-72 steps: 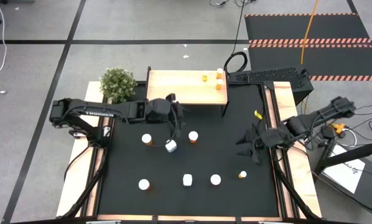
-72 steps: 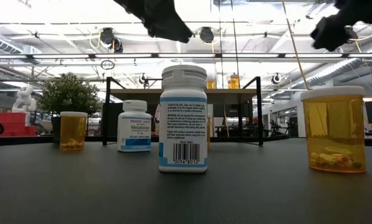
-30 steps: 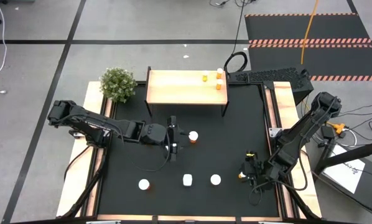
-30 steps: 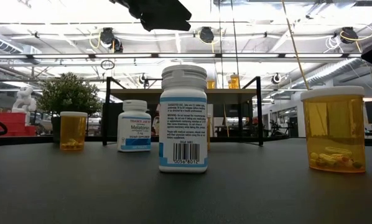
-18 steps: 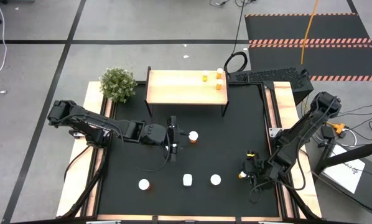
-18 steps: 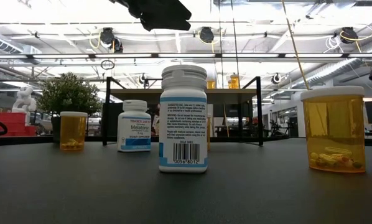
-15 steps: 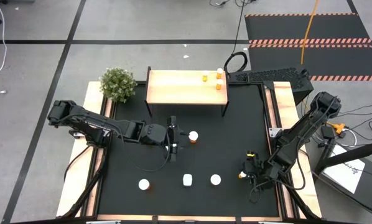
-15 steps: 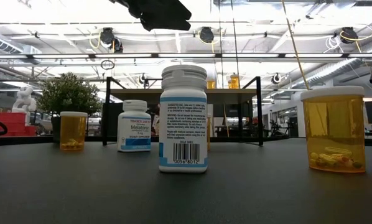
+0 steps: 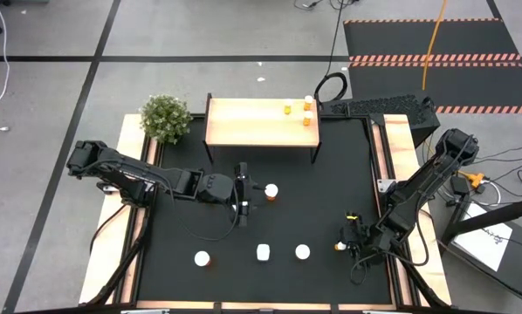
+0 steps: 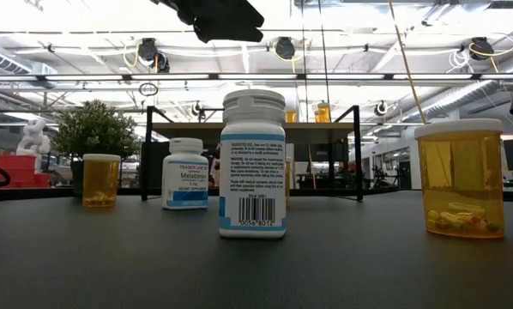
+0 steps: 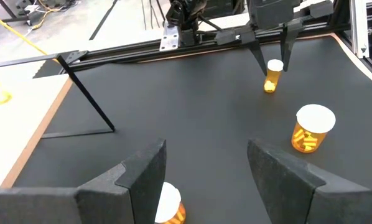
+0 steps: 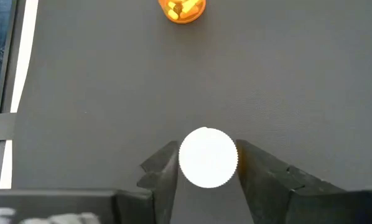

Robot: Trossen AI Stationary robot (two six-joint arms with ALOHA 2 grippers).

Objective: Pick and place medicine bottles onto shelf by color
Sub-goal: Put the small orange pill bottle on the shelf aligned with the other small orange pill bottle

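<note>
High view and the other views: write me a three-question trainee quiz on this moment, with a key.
1. True or false: the shelf has no bottles on it.
2. Choose one: the right gripper is down at A) the potted plant, B) a small white-capped bottle, C) a cable.
3. Fill in: in the low view, the bottle with the barcode is ___ in colour.
Key: 1 false; 2 B; 3 white.
</note>
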